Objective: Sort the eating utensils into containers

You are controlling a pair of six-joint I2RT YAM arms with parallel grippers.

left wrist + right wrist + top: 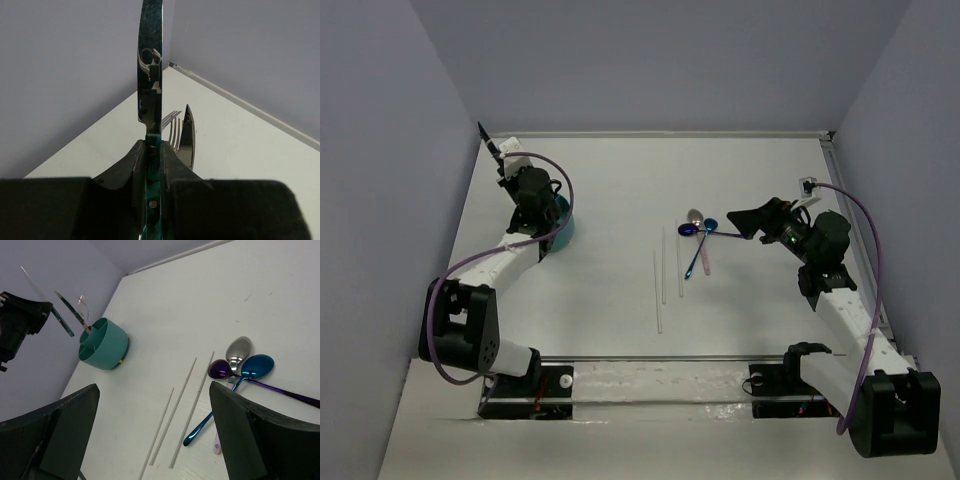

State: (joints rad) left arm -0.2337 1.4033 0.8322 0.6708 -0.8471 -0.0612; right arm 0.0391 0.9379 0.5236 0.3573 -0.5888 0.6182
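- The left gripper [152, 165] is clenched on a slim steel knife with a teal handle [150, 75]. It holds the knife at the top of the handle, with the serrated blade pointing up.
- This knife hangs beside the rim of the round teal plastic caddy [107, 347]. Whether its handle end has entered a compartment cannot be told.
- A silver fork [172, 125] and a second serrated knife [187, 137] stand in the caddy.
- The right gripper [152, 390] is spread wide and empty, above the table.
- Below it lie three pale thin chopsticks [175, 410], a silver spoon [239, 347], a shiny blue spoon [257, 365] and a purple one [219, 369], their bowls touching.
- The cutlery looks stiff, light and slick, so it is best pinched across the handle. The chopsticks lie flat and may roll or slip.
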